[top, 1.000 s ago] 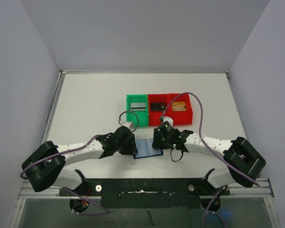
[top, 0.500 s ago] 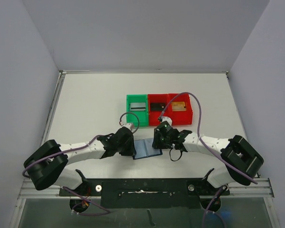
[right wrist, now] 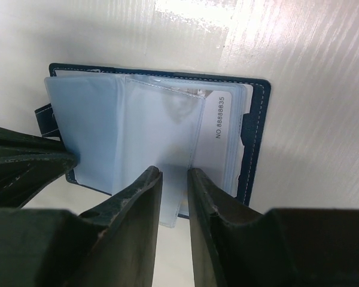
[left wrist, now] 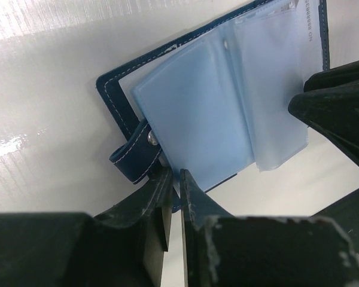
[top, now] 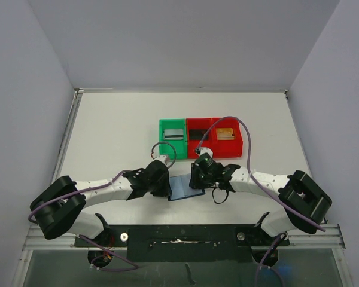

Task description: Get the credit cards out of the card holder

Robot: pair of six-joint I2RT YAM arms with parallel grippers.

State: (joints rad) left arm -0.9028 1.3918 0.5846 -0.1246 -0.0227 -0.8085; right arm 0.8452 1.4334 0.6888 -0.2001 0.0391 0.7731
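Navy card holder (top: 186, 187) lies open; left gripper (left wrist: 173, 190) has narrowed, pinching its edge; right gripper (right wrist: 175, 179) has narrowed around a sleeve (right wrist: 167, 149). Starting to turn the sleeve over.

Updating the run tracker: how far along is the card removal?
Still under way: silver card, black card and gold card sit in the bins. In hand: holder lies open; left gripper pinches its edge, right gripper straddles a clear sleeve. Left: a numbered white slip remains in a pocket; unclear whether it's a card.
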